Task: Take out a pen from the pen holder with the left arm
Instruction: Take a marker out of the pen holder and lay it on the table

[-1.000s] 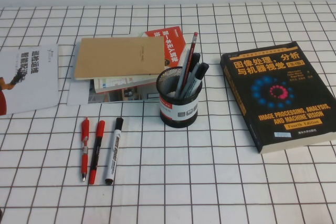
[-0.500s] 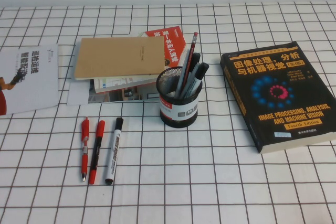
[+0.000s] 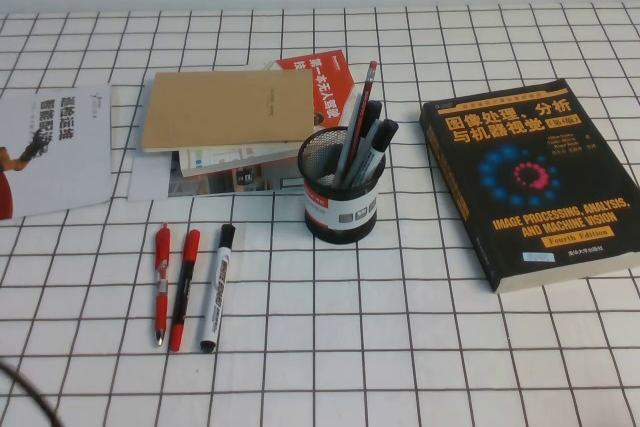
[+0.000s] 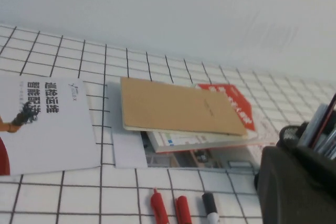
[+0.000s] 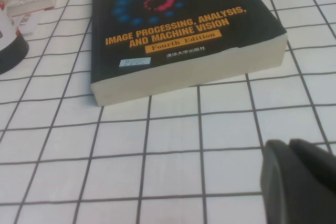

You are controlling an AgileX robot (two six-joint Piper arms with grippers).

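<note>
White cloth with dark squares (image 3: pixel 400 347) covers the whole table, and a plain white wall stands behind it. Near the middle stands the black mesh pen holder (image 3: pixel 341 197). It is upright, and a red pencil (image 3: pixel 362 107) and some dark pens (image 3: pixel 375 142) lean inside it. No pen is out of it yet.

To the left of the holder, three more pens lie side by side on the cloth: a red pen (image 3: pixel 161 282), a red and black pen (image 3: pixel 184 287) and a white marker (image 3: pixel 217 287) with a black cap. Behind them a brown notebook (image 3: pixel 228 109) lies on top of a pile with a red book (image 3: pixel 325 82). A white leaflet (image 3: pixel 55 147) lies at the far left. A thick black book (image 3: pixel 530 177) lies to the right of the holder.

The left gripper (image 4: pixel 296 182) is a dark lump in its own camera, on the near side of the pen holder. It is closed and empty.

The right gripper (image 5: pixel 302 182) is low over the cloth, near the black book. I cannot tell if it is open or closed
</note>
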